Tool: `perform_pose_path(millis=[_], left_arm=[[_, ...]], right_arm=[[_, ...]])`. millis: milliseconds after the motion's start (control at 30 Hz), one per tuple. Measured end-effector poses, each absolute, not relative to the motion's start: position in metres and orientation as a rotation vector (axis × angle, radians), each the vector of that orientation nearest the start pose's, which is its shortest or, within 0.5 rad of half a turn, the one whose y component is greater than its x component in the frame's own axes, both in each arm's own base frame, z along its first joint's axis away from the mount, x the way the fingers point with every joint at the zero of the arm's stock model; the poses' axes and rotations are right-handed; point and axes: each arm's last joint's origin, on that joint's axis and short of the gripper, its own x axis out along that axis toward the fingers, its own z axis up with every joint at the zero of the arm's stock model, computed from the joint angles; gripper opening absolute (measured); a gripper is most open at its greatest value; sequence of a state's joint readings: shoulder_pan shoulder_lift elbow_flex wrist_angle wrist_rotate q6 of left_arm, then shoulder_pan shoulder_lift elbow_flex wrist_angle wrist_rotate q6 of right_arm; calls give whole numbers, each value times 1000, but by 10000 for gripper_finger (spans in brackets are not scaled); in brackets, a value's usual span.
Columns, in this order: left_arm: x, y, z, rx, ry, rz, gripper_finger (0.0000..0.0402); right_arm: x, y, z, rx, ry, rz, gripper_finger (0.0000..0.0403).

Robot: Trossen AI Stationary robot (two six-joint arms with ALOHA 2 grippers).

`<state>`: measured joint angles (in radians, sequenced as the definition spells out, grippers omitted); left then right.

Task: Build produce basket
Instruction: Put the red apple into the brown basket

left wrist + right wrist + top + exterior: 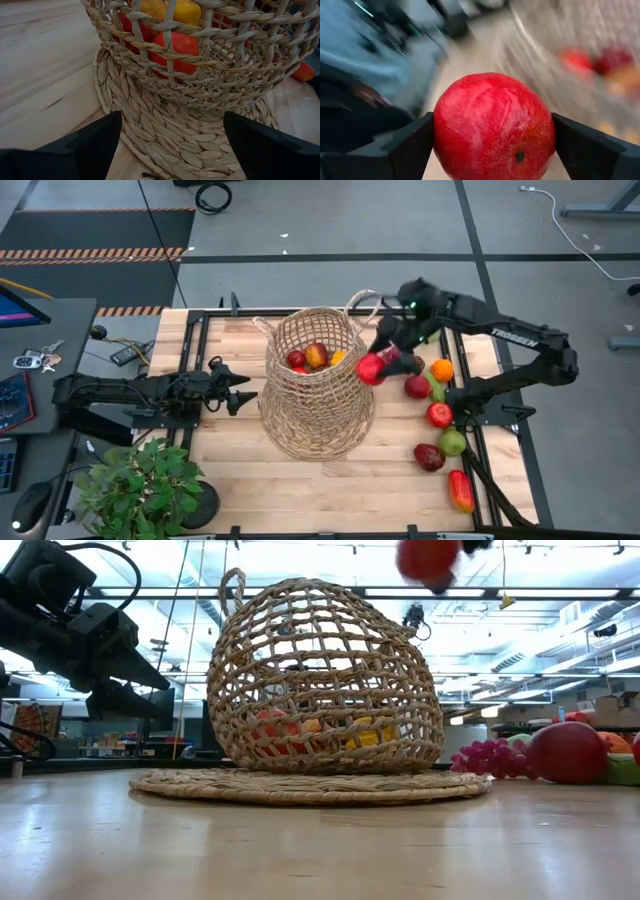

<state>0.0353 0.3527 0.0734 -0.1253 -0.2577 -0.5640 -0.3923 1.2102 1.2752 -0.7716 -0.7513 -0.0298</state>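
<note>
White lettering reading "TROSSEN" runs along the right arm (520, 340); no other writing is legible. The basket (318, 380), tan open-weave wicker with a bulging body, narrower neck and thin loop handles, stands at table centre on a flat round woven mat (310, 786). Through its weave show several smooth produce pieces in red, orange and yellow (175, 47). The right gripper (385, 362) is raised at the basket's 3 o'clock, just beside the rim, its fingers clamped on a round, glossy red fruit (494, 127) with a fine speckled skin and a small dark spot. Loose produce lies on the plank tabletop (220, 470) from 3 to 5 o'clock of the basket: an orange (442, 369), a red apple (439, 415), a green apple (453, 443), a dark red piece (429, 457) and an elongated red-orange piece (461, 491); purple grapes (490, 757) show in the low view. The left gripper (243, 392) rests at the basket's 9 o'clock, near the mat, fingers apart. A leafy potted plant (145, 490) stands at 7 o'clock.
</note>
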Motion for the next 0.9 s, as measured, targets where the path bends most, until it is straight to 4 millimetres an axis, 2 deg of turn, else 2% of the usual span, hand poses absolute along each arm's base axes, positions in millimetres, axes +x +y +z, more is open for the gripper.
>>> perform_pose_path(millis=[100,200,400,567,767,900], left_arm=[[112,11,147,-507,311,394,357],[112,11,147,-507,311,394,357],[112,11,147,-507,310,394,357],[112,11,147,-507,311,394,357],[112,11,147,-507,311,394,357],[112,11,147,-507,311,394,357]], right_arm=[[229,-71,402,336,403,441,376],[232,-72,432,292,223,452,376],[231,-76,473,255,-92,413,377],[228,-81,485,262,-221,304,377],[231,-87,485,292,-266,164,377],[234,-85,487,267,-311,121,377]])
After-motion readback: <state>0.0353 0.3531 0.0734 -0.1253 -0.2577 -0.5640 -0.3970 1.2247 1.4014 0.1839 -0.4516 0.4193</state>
